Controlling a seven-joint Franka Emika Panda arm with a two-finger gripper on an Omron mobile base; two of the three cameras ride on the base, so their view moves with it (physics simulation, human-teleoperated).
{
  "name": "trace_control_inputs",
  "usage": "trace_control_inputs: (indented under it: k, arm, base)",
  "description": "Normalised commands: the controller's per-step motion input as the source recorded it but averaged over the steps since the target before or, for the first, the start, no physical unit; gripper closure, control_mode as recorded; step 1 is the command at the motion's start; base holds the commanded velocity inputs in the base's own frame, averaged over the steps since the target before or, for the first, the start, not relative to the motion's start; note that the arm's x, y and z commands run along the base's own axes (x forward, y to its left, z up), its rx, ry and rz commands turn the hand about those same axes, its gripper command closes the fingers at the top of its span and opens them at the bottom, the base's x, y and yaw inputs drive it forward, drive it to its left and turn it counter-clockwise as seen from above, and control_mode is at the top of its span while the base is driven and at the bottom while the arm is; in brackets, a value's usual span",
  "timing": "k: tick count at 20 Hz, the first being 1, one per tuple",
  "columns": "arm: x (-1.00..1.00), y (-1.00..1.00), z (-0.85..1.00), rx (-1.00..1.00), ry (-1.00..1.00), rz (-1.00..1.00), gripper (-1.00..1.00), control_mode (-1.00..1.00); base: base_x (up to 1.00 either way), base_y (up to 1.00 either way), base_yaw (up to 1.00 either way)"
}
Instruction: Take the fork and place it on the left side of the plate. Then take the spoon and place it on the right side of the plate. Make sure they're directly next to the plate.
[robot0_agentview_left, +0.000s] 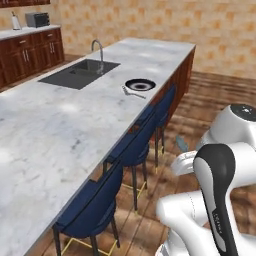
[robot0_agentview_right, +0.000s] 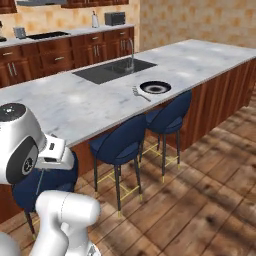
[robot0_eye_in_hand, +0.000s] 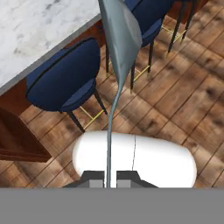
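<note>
Near the front edge of the marble tabletop (robot0_agentview_left: 60, 130) sits the plate (robot0_agentview_left: 140, 85), the fork (robot0_agentview_left: 132, 91) lying just beside it. Wide bare marble surrounds them. Blue stools (robot0_agentview_right: 119, 145) line the edge below. Out over the wooden floor (robot0_agentview_right: 200, 190), the gripper (robot0_eye_in_hand: 109, 179) is clamped on the spoon (robot0_eye_in_hand: 119, 39), holding its thin handle.

The spoon (robot0_eye_in_hand: 119, 39) is cut off at 12 o'clock in the hand view, so its bowl tip can't be seen. The fork (robot0_agentview_left: 133, 92), at 8 o'clock of the plate (robot0_agentview_left: 140, 85), is too small for tines to be made out.
</note>
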Motion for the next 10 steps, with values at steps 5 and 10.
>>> trace_control_inputs:
  k: [5, 10]
  arm:
    - [0.0, 0.0, 0.0, 0.0, 0.0, 0.0, 1.0, 1.0]
    - [0.0, 0.0, 0.0, 0.0, 0.0, 0.0, 1.0, 1.0]
  base:
    - [1.0, -1.0, 0.03]
    - [0.99, -1.0, 0.05]
